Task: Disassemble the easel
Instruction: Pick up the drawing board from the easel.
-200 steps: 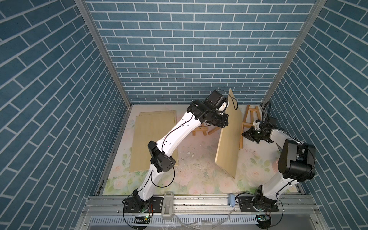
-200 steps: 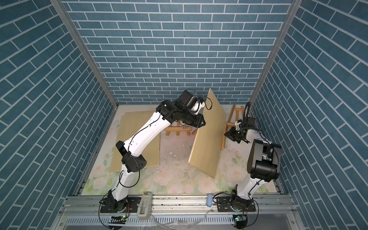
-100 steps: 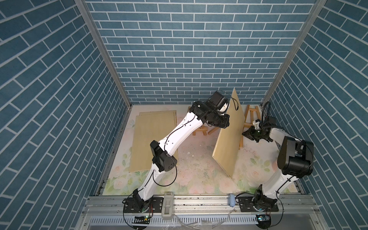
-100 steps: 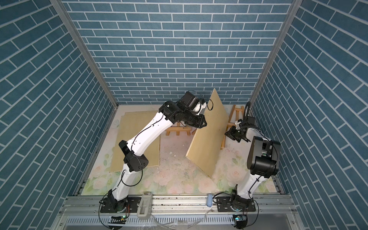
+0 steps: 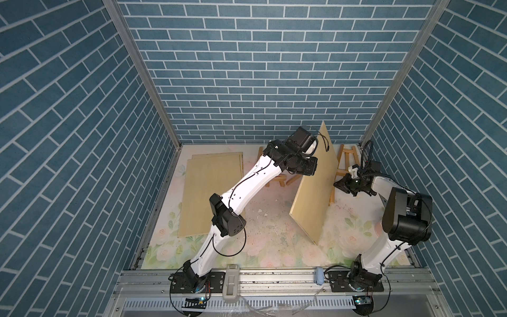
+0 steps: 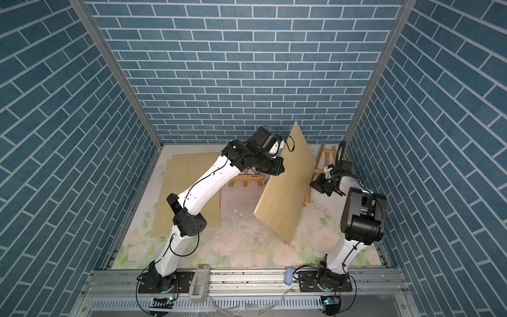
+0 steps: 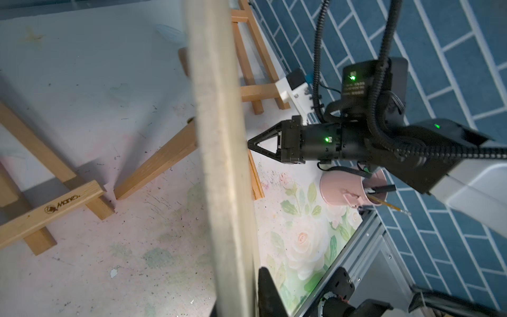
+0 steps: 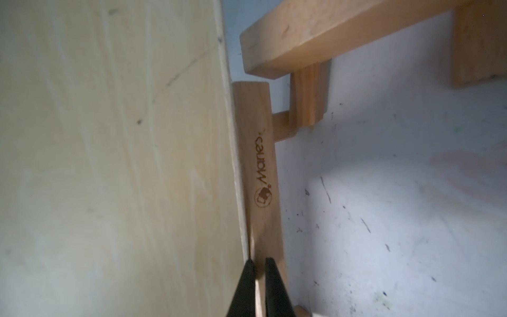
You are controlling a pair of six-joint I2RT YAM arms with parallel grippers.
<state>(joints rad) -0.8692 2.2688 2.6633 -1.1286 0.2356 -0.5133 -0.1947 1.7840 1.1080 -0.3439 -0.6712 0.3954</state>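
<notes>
Pale, flat plywood board (image 5: 312, 197) stands tilted right of the floral table's (image 5: 260, 244) centre, top edge pinched by the left hand (image 7: 241, 300); the right hand's (image 8: 258, 273) closed tips are at its edge. Behind, slatted wooden easel (image 5: 347, 157), far right corner.

Blue brick walls (image 5: 247, 68) on 3 sides; floral floor mat (image 5: 274, 255).

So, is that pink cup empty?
No, the cup has a thin brush poking out over its rim.
</notes>
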